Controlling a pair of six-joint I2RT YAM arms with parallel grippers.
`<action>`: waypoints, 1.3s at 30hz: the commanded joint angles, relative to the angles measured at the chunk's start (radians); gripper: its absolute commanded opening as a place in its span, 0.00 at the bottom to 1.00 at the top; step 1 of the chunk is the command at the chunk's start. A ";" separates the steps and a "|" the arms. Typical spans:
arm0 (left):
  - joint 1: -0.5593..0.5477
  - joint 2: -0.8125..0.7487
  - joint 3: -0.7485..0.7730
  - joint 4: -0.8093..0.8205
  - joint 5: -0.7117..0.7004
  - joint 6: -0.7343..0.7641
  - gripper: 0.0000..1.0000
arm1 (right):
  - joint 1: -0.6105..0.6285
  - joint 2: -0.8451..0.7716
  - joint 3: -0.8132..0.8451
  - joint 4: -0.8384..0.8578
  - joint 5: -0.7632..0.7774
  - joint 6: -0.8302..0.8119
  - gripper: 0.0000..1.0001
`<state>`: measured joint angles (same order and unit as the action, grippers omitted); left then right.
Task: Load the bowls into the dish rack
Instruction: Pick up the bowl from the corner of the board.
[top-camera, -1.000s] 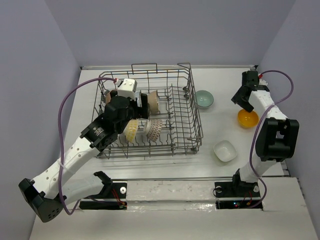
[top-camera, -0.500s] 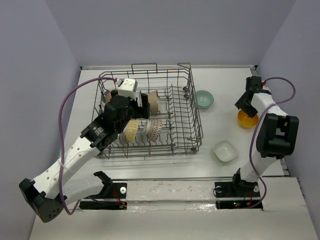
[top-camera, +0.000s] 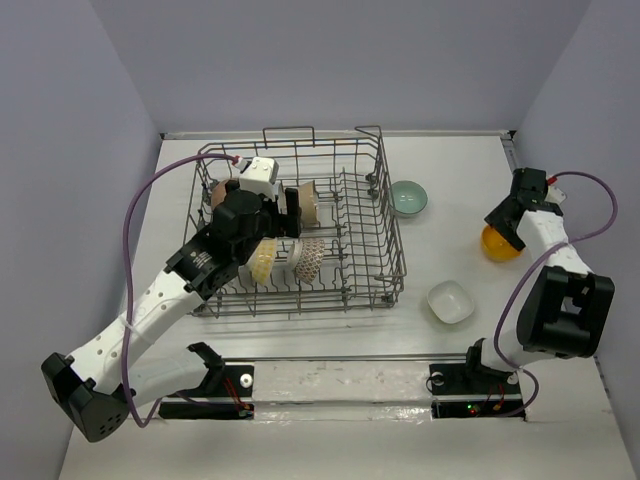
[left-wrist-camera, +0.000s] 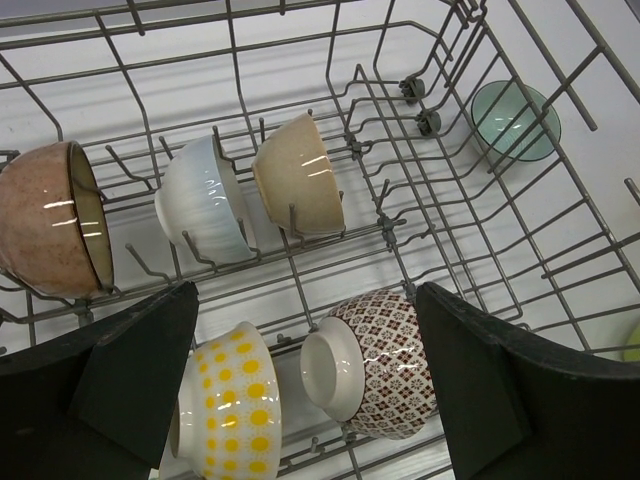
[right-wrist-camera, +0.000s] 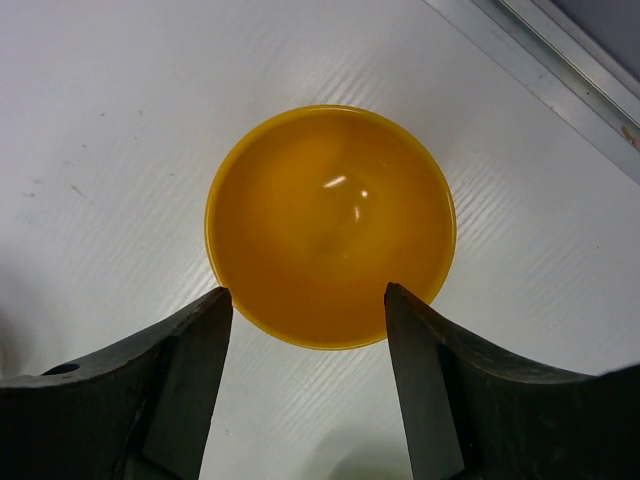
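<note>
The dish rack (top-camera: 392, 232) holds a brown speckled bowl (left-wrist-camera: 50, 232), a white bowl (left-wrist-camera: 205, 200) and a beige bowl (left-wrist-camera: 297, 185) in its far row. A yellow-dotted bowl (left-wrist-camera: 225, 410) and a diamond-patterned bowl (left-wrist-camera: 385, 365) stand in the nearer row. My left gripper (left-wrist-camera: 305, 300) (top-camera: 265, 225) hangs open above these two, holding nothing. On the table an orange bowl (right-wrist-camera: 330, 225) (top-camera: 497, 244) sits upright. My right gripper (right-wrist-camera: 307, 295) (top-camera: 505, 222) is open over it, fingers on either side of its near rim and not gripping it.
A pale teal bowl (top-camera: 408, 197) (left-wrist-camera: 515, 120) stands on the table just right of the rack. A squarish white bowl (top-camera: 450, 301) lies nearer the front. The table's right edge and side wall run close to the orange bowl.
My right arm has swung right and nearer, bringing its gripper from the bowl's far left to over the orange bowl. The left arm has hardly moved.
</note>
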<state>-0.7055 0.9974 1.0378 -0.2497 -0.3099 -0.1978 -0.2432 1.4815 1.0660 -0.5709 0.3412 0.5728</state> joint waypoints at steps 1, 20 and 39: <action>0.003 0.006 -0.013 0.047 0.015 0.008 0.99 | -0.008 -0.062 0.002 0.039 -0.004 0.001 0.68; 0.003 0.029 -0.019 0.053 0.051 0.008 0.99 | -0.153 -0.170 -0.179 0.069 -0.011 0.056 0.72; 0.003 0.056 -0.024 0.049 0.048 0.006 0.99 | -0.254 0.056 -0.112 0.209 -0.108 0.108 0.52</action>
<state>-0.7052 1.0573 1.0225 -0.2424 -0.2653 -0.1982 -0.4904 1.5253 0.8936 -0.4278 0.2241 0.6617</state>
